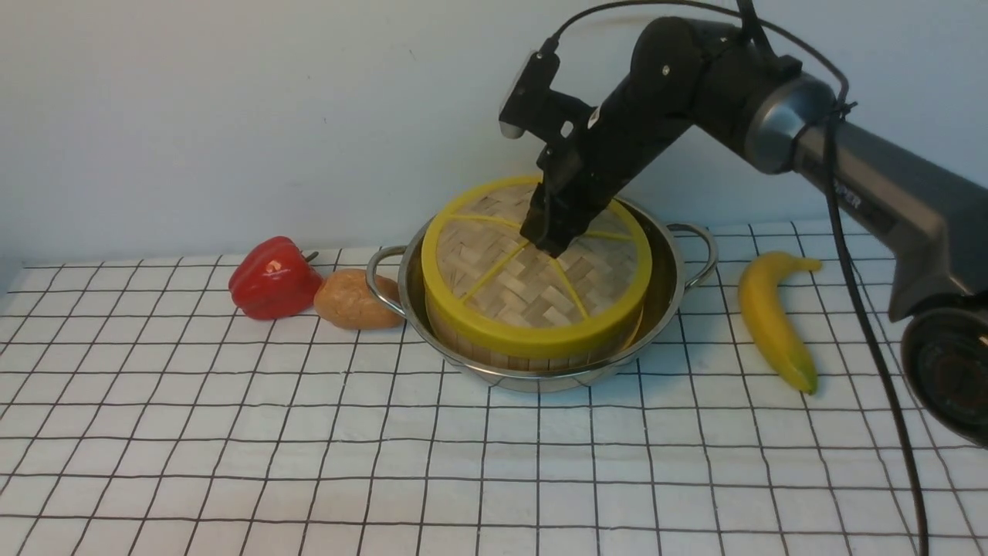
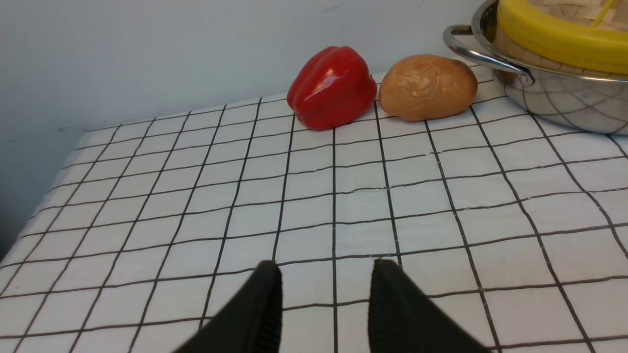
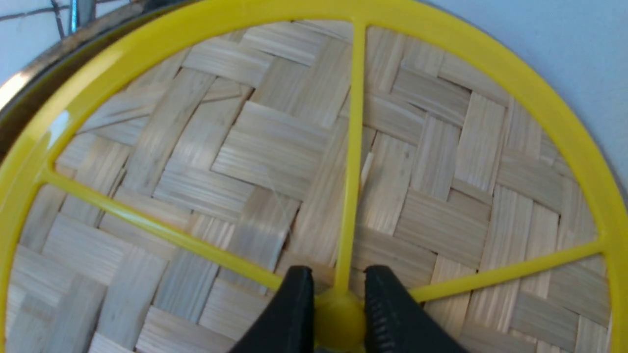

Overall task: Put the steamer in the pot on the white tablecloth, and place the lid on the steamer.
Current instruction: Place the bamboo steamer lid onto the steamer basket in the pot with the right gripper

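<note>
One gripper (image 3: 338, 314), right, clenched on lid (image 1: 536, 266) hub, directly above steamer (image 1: 532, 347) in pot (image 1: 671, 301); left gripper (image 2: 326, 294) released, empty.

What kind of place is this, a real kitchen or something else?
Probably a staged test table, not a real kitchen. A gridded white tablecloth sits against a bare wall, with a steel pot, a red pepper and a banana laid out, while the right claw grips the bamboo lid.

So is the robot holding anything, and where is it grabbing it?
The right gripper pinches the flat woven-bamboo lid by its yellow centre hub. The left gripper holds nothing.
</note>
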